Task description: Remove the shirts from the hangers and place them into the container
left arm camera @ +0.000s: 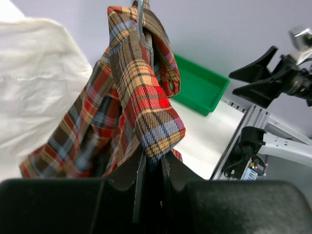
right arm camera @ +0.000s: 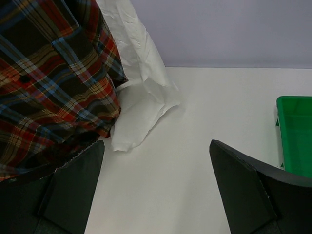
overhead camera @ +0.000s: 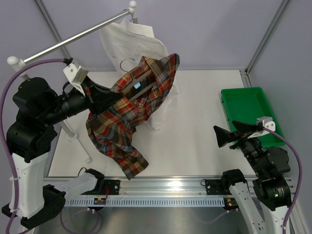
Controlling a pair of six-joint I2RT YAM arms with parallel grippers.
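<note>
– Now, top view first. Which claw carries the load?

– The left claw. It is clamped on the red-orange plaid collared shirt, which rides on a flat grey-brown hanger with a silver wire hook held off the long silver rail. The shirt's long axis runs from the collar at the far side down toward the near edge of the white bench. The plain off-white collared shirt hangs from the rail behind it.

– And the target?

– The shallow bright green plastic bin sits at the right edge of the bench, well apart from the plaid shirt. The right claw stands near the bin, between it and the shirt. Its jaws are spread wide and hold nothing. The right arm is judged the nearer one to the bin.

– Left wrist view?

– The fingers are shut on plaid fabric below the hanger. Whether the hanger itself is pinched cannot be told. The green bin lies beyond the shirt, to the right.

– Right wrist view?

– The spread fingers frame bare bench. The plaid shirt fills the upper left, with the off-white shirt just beside it. The bin's corner shows at the right. The next move probably requires the right claw to travel left, toward the shirt.
</note>
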